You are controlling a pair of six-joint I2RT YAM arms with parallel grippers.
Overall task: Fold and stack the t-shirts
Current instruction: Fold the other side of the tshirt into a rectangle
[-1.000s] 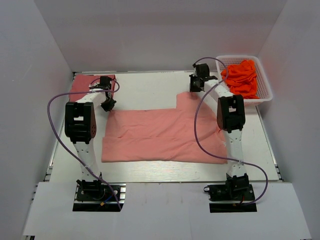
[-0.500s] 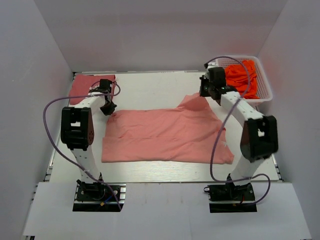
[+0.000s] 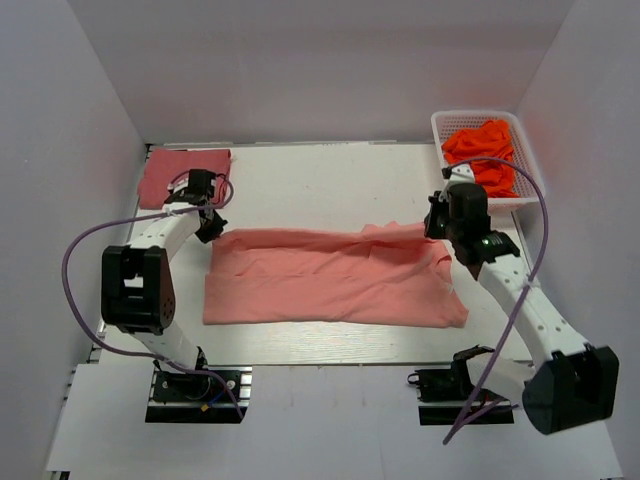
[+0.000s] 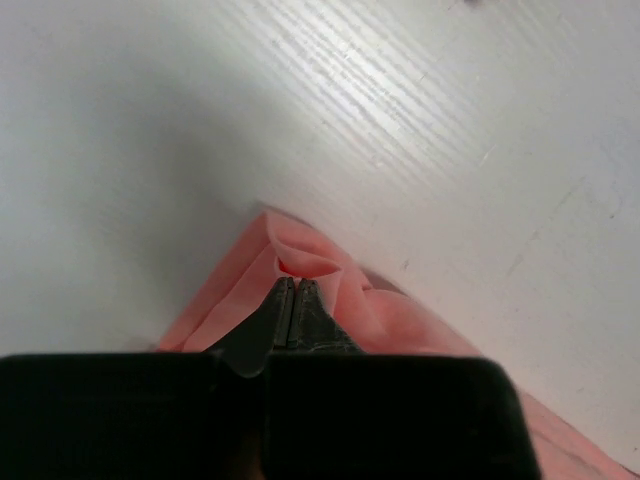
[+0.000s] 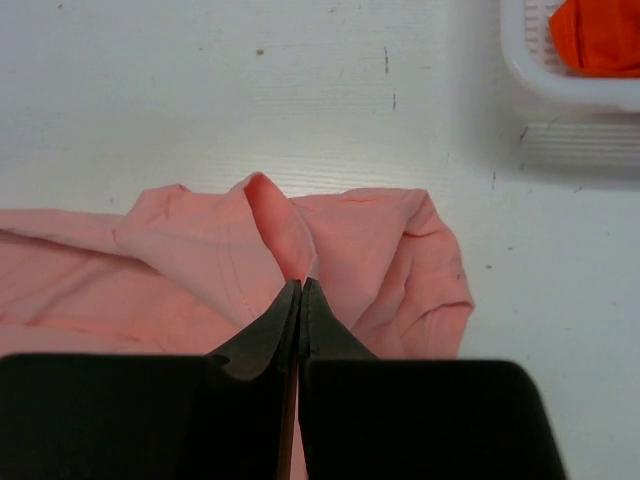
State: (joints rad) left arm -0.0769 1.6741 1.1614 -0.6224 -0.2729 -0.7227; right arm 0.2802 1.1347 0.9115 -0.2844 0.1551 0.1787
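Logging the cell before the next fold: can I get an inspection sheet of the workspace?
Surface: white table, wood-grained.
Job's things: salmon-pink t-shirt spread mid-table; darker folded t-shirt at far left corner.
Clutter: white basket holding orange cloth, far right.
Grippers: left gripper and right gripper, jaws shut on the pink shirt's far edge, one at each end.
Cables: purple cables loop off both arms.
Surroundings: plain white walls.

spread t-shirt (image 3: 330,285) centre | folded t-shirt (image 3: 180,170) far-left | basket (image 3: 437,125) far-right — clothes (image 3: 482,150) inside
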